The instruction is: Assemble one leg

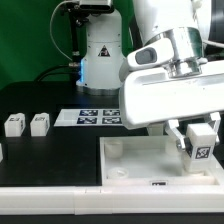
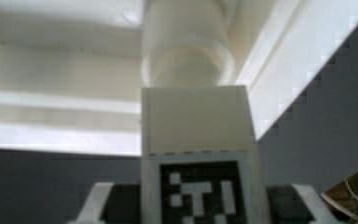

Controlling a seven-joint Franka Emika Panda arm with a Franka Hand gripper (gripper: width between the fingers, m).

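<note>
My gripper (image 1: pixel 197 140) is shut on a leg (image 1: pixel 199 150), a small white block with a black-and-white tag. It holds the leg at the exterior view's right, over the near right corner of the large white square panel (image 1: pixel 135 168). I cannot tell whether the leg touches the panel. In the wrist view the leg (image 2: pixel 195 120) fills the middle between my gripper's (image 2: pixel 197 205) two fingers (image 2: pixel 115 200). Its round peg end points away toward the white panel (image 2: pixel 51 70). Two more legs (image 1: pixel 13 125) (image 1: pixel 40 123) stand side by side on the black table at the exterior view's left.
The marker board (image 1: pixel 93 117) lies flat on the table behind the panel. A further small white part (image 1: pixel 2 151) shows at the exterior view's left edge. The robot's white base (image 1: pixel 100 55) stands at the back.
</note>
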